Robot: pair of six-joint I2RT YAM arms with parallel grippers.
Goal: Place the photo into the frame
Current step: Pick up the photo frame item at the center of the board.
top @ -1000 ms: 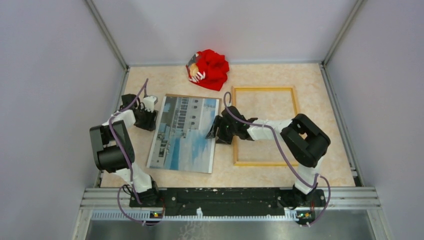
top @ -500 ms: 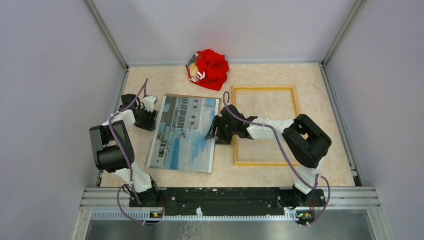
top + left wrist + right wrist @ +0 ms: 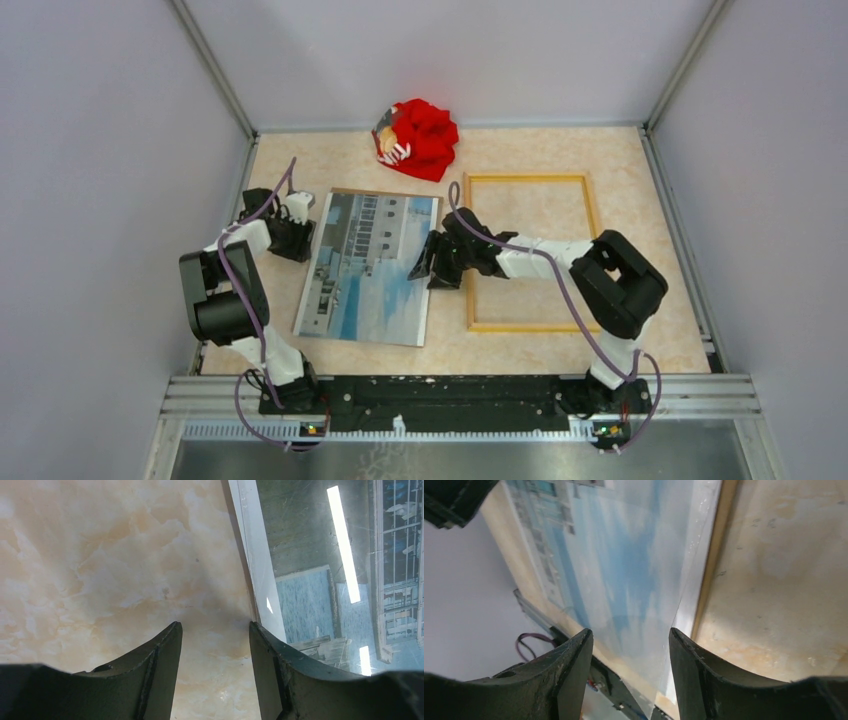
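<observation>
- The counter (image 3: 620, 170) is pale beige with a marbled pattern. Plain lavender-grey walls (image 3: 100, 150) close it in on three sides, with metal posts in the far corners.
- A metal rail (image 3: 460, 392) runs along the near edge, and both arm bases are bolted to it.
- One photo (image 3: 370, 270) lies flat, left of centre and slightly skewed. It shows a pale building against blue sky.
- A thin brown edge (image 3: 385, 192) shows along the photo's far side. In the right wrist view it also runs beside the photo's white border.
- One frame (image 3: 530, 178) lies flat just right of the photo, not overlapping it. Its rails are thin and yellow, and bare counter shows through its opening.
- One crumpled red bundle (image 3: 425, 135) with a striped patch sits at the far edge, apart from the photo and the frame.
- There are two arms, one at each long side of the photo.
- The left hand (image 3: 215, 630) is low at the photo's left edge, near the far corner. Its fingers are spread with only counter between them, and the inner finger (image 3: 270, 665) is just beside the white border.
- The right hand (image 3: 630, 635) reaches across the frame's left rail to the photo's right edge. Its fingers are spread and the photo's edge shows in the gap, but nothing is pinched.
</observation>
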